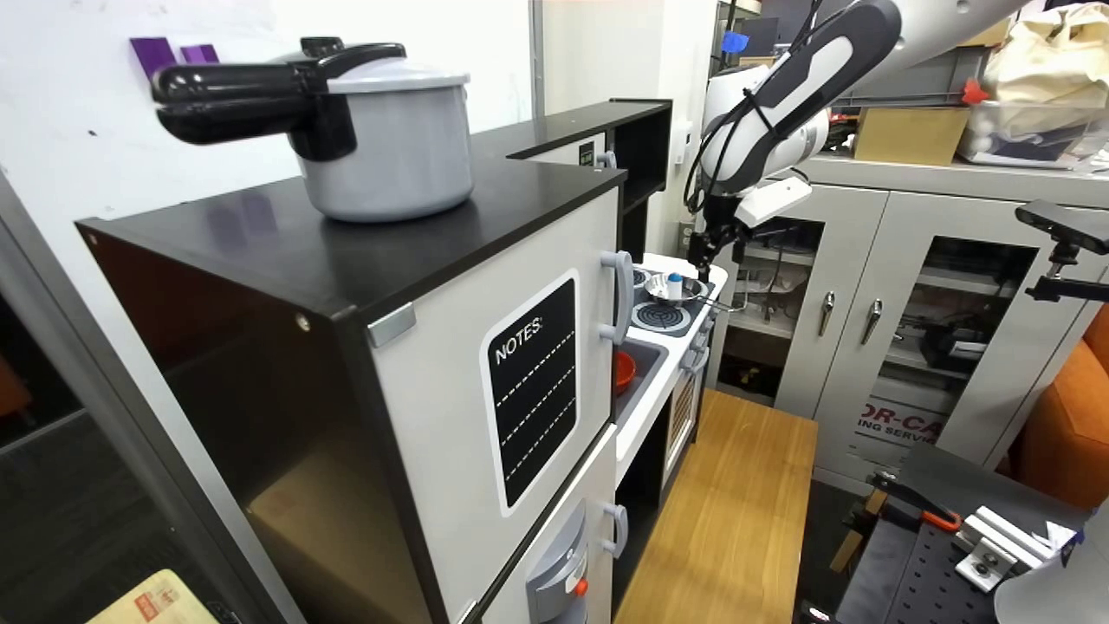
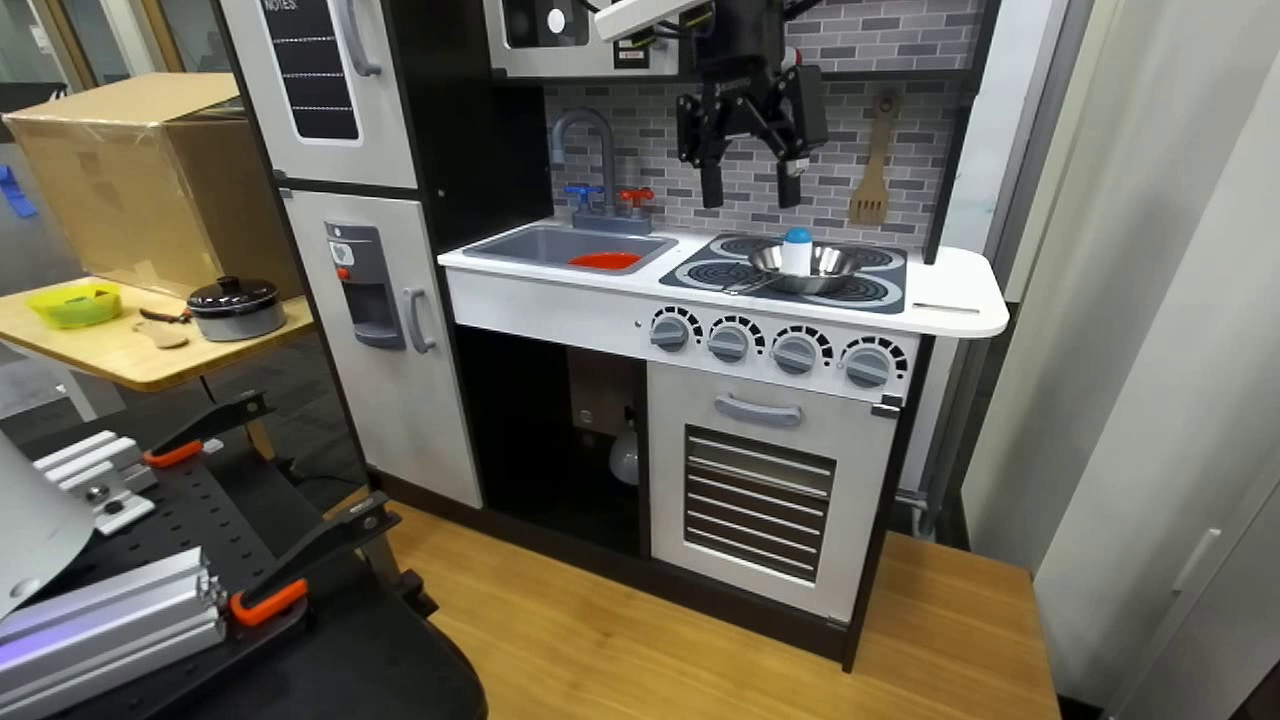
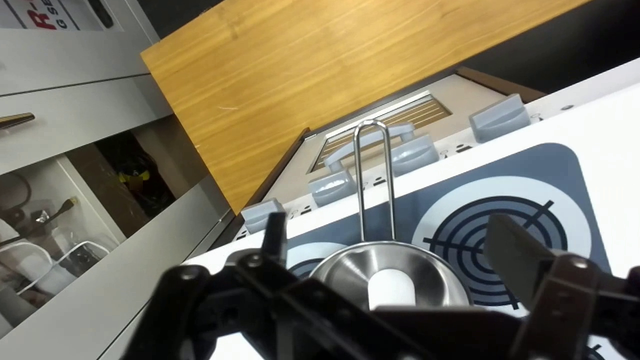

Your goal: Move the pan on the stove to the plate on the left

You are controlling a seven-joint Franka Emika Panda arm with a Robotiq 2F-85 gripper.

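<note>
The silvery pan [image 2: 828, 272] sits on the stove [image 2: 718, 274] and holds a white cylinder with a blue top [image 2: 797, 256]. The pan also shows in an exterior view [image 1: 656, 289] and in the wrist view [image 3: 342, 280]. Its wire handle [image 3: 361, 200] sticks out over the stove's front edge, above the knobs. My gripper [image 2: 751, 188] is open and empty, above the pan and apart from it. In the wrist view its fingers [image 3: 387, 237] stand wide on either side of the pan, hiding its near part. A red round dish [image 2: 605, 261] lies in the sink, possibly the plate.
The grey sink [image 2: 500, 247] with a tall faucet [image 2: 606, 150] lies left of the stove. A wooden spatula [image 2: 872, 180] hangs behind it. A shelf [image 2: 890, 76] and microwave [image 2: 560, 25] are above. A tall cabinet [image 1: 485, 347] carries a grey pot [image 1: 390, 147].
</note>
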